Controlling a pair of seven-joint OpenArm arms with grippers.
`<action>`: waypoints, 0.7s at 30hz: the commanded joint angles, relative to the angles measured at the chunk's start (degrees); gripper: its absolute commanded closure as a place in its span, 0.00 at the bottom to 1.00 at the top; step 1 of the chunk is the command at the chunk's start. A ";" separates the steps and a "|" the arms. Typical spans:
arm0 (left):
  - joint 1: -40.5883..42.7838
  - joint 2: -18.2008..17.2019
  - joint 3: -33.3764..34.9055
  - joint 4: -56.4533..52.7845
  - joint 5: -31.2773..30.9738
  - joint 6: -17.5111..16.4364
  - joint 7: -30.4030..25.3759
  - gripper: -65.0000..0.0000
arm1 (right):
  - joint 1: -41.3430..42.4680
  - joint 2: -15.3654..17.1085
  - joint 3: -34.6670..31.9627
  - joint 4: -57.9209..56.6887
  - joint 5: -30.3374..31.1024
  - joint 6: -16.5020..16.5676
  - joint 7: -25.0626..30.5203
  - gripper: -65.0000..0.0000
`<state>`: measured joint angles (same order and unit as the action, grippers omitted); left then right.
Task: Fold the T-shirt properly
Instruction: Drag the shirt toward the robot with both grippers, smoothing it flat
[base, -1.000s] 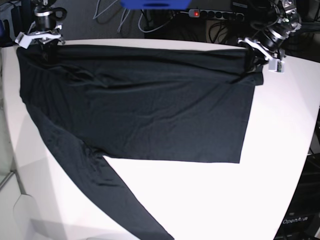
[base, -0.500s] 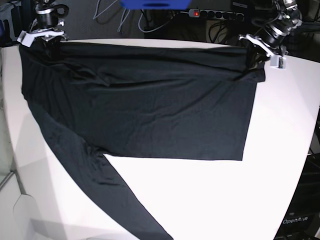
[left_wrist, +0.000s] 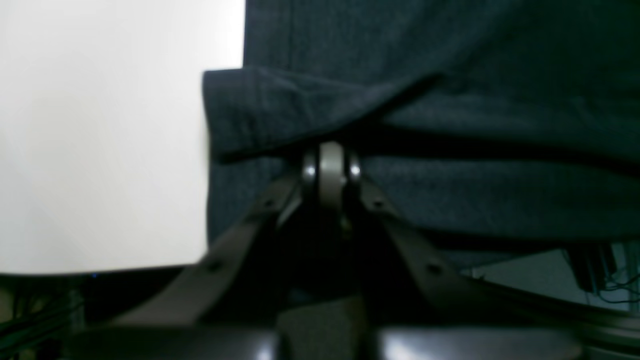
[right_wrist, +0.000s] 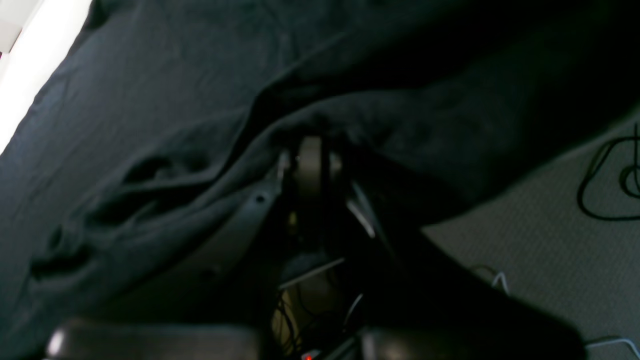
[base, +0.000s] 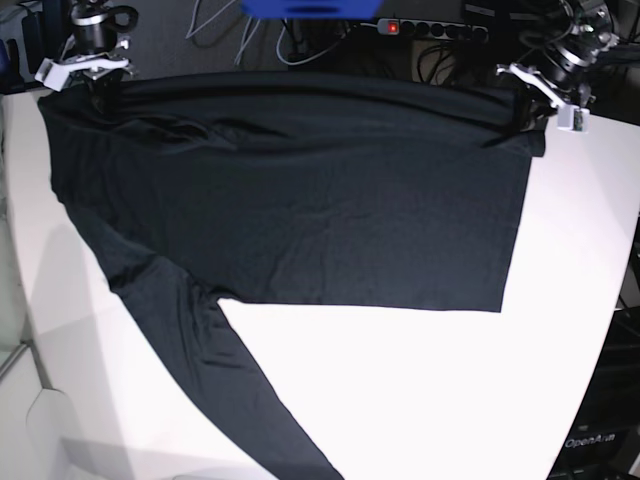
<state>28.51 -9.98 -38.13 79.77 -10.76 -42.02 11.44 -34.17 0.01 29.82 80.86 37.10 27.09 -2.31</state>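
The black T-shirt (base: 300, 200) lies spread over the white table (base: 420, 400), with one long sleeve (base: 265, 420) trailing toward the near edge. Its far edge is lifted and stretched between both grippers. My left gripper (base: 527, 108) at the far right is shut on the T-shirt's corner. The left wrist view shows the left gripper (left_wrist: 330, 167) pinching a fold of the T-shirt (left_wrist: 450, 50). My right gripper (base: 100, 88) at the far left is shut on the other corner. In the right wrist view the right gripper (right_wrist: 310, 160) is buried in bunched T-shirt (right_wrist: 150, 100).
A power strip (base: 430, 28) with a red light, loose cables (base: 215, 25) and a blue object (base: 310, 8) sit behind the table's far edge. Grey carpet (right_wrist: 540, 240) shows past that edge. The table's right edge (base: 610, 300) curves well clear of the shirt's side.
The left gripper has moved a little to the right, dragging the shirt's held edge with it. The shirt now lies flatter and further back.
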 joint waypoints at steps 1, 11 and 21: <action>0.19 0.26 -0.95 -0.07 3.51 2.02 2.93 1.00 | -1.21 0.03 0.02 -0.38 -2.07 -1.90 -3.72 0.99; -2.18 5.54 -6.84 0.54 5.18 2.02 2.93 1.00 | -1.21 -0.05 0.02 -0.02 -1.89 -1.90 -3.72 0.99; -2.09 7.30 -8.60 4.23 3.16 2.02 2.84 1.00 | -1.12 -0.76 0.37 0.50 -1.81 -1.90 -3.72 1.00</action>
<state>25.71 -2.24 -46.17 83.35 -7.60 -40.86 14.59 -34.30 -0.82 30.09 81.47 37.28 27.16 -2.52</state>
